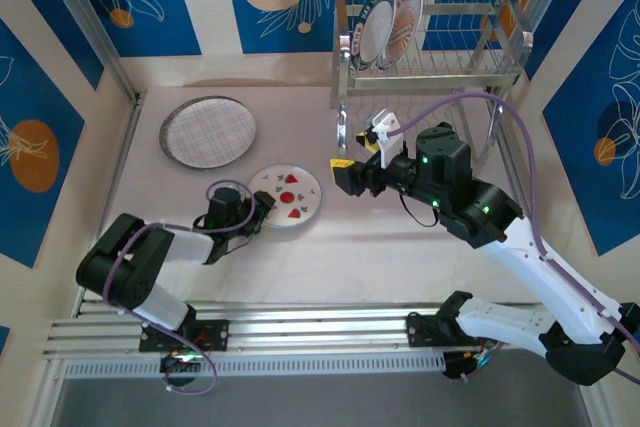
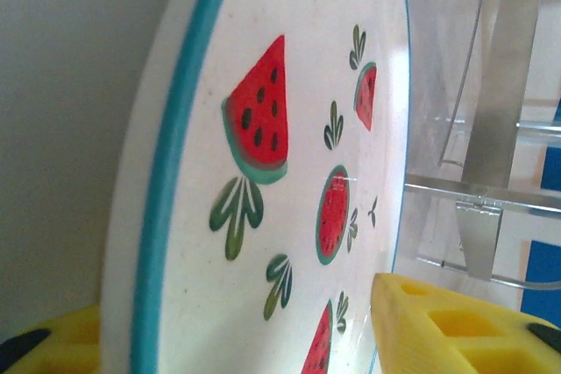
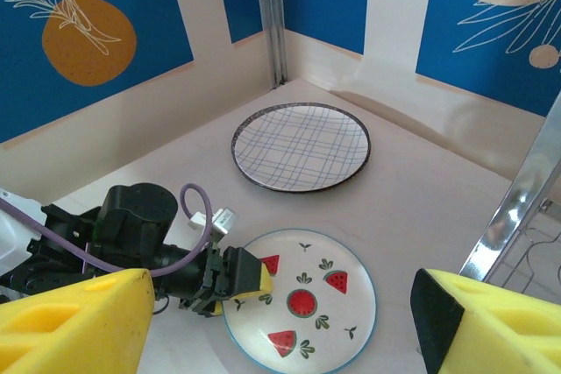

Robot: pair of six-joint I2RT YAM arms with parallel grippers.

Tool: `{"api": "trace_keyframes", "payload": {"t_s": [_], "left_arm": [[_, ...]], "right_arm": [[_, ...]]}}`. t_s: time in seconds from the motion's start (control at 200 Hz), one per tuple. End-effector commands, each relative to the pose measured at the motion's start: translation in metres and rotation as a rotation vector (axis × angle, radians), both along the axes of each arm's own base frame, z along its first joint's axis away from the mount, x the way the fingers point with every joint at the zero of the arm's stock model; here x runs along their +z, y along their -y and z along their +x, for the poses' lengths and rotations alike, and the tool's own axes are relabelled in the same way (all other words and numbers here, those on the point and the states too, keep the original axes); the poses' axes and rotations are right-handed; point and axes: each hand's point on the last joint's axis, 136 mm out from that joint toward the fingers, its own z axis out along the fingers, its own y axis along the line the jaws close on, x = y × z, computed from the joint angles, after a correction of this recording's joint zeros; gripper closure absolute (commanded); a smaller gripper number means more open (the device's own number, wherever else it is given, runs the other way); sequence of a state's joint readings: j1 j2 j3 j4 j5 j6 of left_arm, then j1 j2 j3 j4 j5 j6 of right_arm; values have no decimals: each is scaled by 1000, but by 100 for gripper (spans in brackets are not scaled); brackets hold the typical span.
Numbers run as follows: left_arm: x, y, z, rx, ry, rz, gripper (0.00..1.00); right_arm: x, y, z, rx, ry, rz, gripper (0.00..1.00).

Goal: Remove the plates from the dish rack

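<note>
The watermelon plate (image 1: 290, 197) lies flat on the table, left of centre. My left gripper (image 1: 262, 209) is at its near-left rim. Its yellow fingers (image 2: 438, 321) stand apart, one above and one below the plate (image 2: 289, 172), so it is open. From the right wrist view, one left-gripper finger (image 3: 250, 273) lies over the plate's edge (image 3: 307, 304). A grid-lined plate (image 1: 208, 132) rests flat at the far left. Two plates (image 1: 375, 27) stand upright in the dish rack (image 1: 440, 62) at the back right. My right gripper (image 1: 362, 154) hovers open and empty in front of the rack.
Blue patterned walls close in the table at the back and both sides. The rack's steel leg (image 3: 517, 208) stands close to my right gripper's right finger. Bare table lies between the two flat plates and the rack.
</note>
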State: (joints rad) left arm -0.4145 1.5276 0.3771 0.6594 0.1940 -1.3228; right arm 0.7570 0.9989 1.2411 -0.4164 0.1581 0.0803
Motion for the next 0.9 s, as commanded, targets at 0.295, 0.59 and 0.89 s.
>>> {"api": "trace_keyframes", "payload": {"t_s": [0.295,0.59,0.89], "left_arm": [[10,-6,-6,-33,-64,96,30],[13,-12,-13,-51,-141,169,23],[14,-15,-17,-55,-182,202,19]], "right_arm": [[-7,4,4,-36,-37,5,22],[-9,8,5,-60,-49,6,22],[-10,14,9,-104,-52,5,22]]}}
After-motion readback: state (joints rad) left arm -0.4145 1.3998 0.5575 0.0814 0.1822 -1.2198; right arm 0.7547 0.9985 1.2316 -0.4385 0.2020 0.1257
